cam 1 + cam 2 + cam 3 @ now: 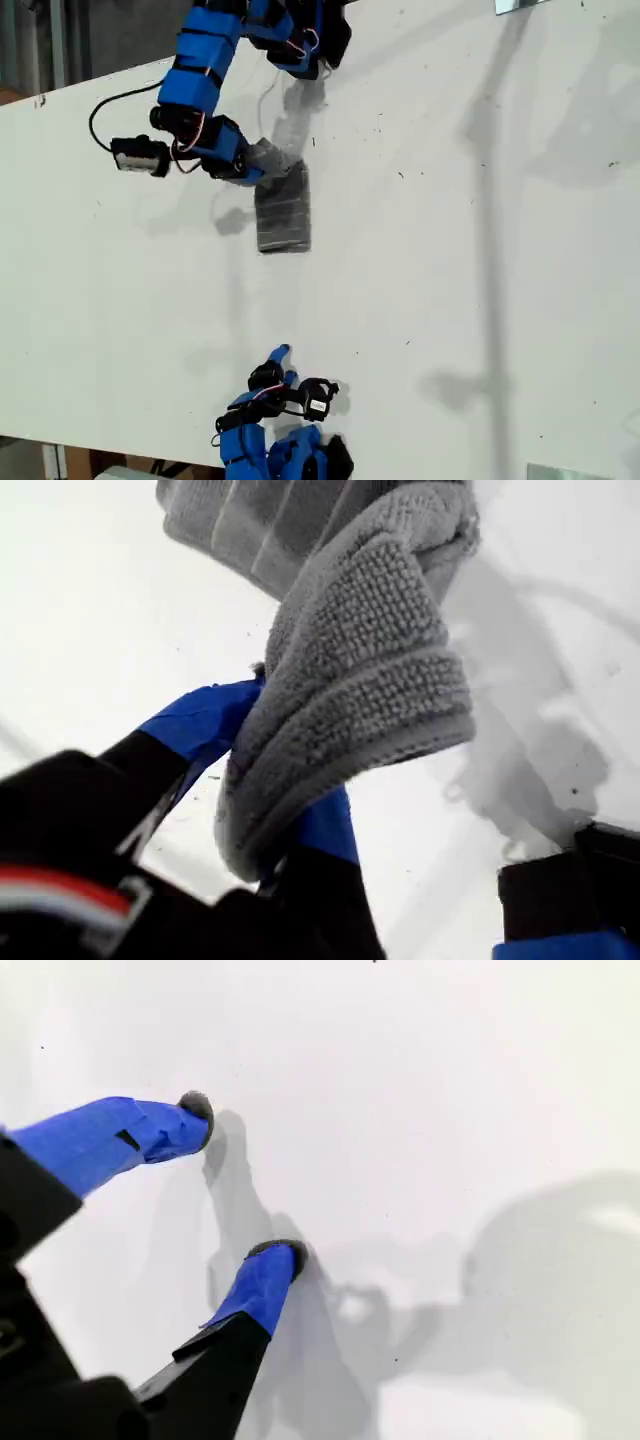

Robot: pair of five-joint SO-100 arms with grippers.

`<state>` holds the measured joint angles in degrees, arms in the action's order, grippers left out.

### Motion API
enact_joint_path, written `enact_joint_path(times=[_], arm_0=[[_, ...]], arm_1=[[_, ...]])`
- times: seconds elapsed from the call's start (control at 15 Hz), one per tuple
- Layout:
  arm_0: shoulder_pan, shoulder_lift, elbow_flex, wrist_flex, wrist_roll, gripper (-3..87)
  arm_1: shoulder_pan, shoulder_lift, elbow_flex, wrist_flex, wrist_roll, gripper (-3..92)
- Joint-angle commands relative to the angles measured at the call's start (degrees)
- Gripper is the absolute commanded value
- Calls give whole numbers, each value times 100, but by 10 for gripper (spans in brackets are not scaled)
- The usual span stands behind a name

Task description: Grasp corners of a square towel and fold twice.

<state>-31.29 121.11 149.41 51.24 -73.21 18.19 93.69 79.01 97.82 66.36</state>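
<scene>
Standing at the near edge of the white table (480, 300), my second gripper (245, 1185) has its blue fingers spread apart over bare surface, nothing between them. Farther off, toward the exterior view's upper left, my first gripper (275, 770) is clamped on a bunched fold of the towel (283, 208) (grey, striped), which lies folded into a narrow rectangle near the table's middle

No words, labels, brand marks or numbers can be read anywhere here; the white table (450, 250), the towel (284, 212) and the blue arms carry nothing legible in any of the three views.
</scene>
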Motion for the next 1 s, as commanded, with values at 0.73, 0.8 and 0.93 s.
enact_joint_path(times=[0.73,0.8,0.93], arm_0=[[-62,18,-167,-18,-141,234],[-62,9,-167,-18,-141,234],[-62,9,-167,-18,-141,234]], arm_1=[[-360,-3032,-2443,-923,-1828,166],[-378,-2892,-2514,-879,-1854,309],[-290,-1978,-2452,-738,-1872,344]])
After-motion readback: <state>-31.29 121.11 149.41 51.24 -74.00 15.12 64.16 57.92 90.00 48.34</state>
